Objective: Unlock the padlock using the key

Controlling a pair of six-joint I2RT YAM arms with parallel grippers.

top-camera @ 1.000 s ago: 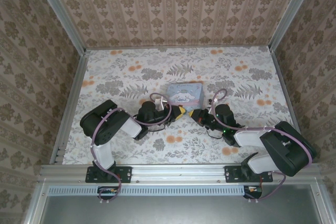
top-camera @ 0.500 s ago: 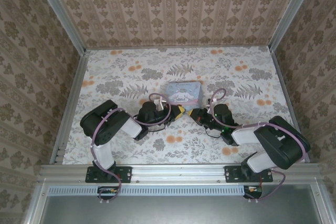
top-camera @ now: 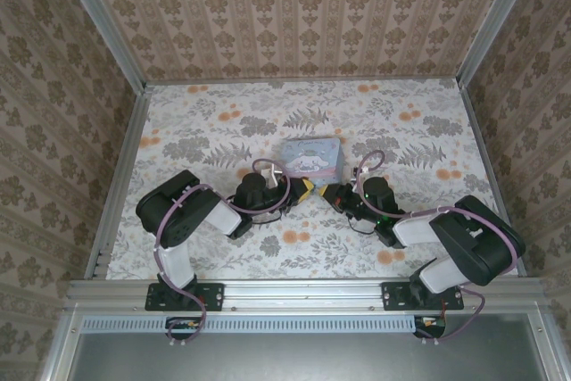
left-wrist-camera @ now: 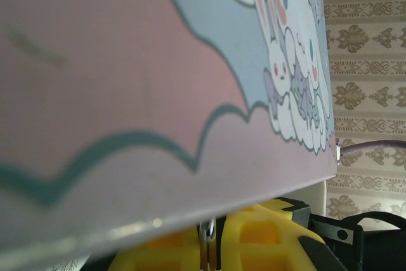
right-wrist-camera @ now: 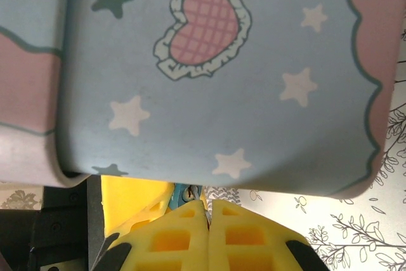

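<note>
Both grippers meet just in front of the pastel tin (top-camera: pixel 310 156). In the right wrist view a small face of the teal padlock (right-wrist-camera: pixel 186 193) with its keyhole peeks out under the tin. My right gripper (right-wrist-camera: pixel 208 209) is shut on the thin key (right-wrist-camera: pixel 202 196), whose tip points at that keyhole. My left gripper (left-wrist-camera: pixel 213 240) is shut on a thin shiny metal piece (left-wrist-camera: pixel 207 233), seemingly the padlock's shackle. From above, the left gripper (top-camera: pixel 306 189) and the right gripper (top-camera: pixel 331 192) nearly touch, and the padlock and key are too small to make out.
The blue-and-pink cartoon tin (right-wrist-camera: pixel 216 74) stands right behind the fingertips and hides most of the scene in both wrist views. The floral tabletop (top-camera: pixel 223 122) stretches behind and to the sides. Patterned walls (top-camera: pixel 294 15) enclose the table.
The right arm's elbow has swung inward to the left, and its gripper has edged a little closer to the left gripper. The left arm has stayed put.
</note>
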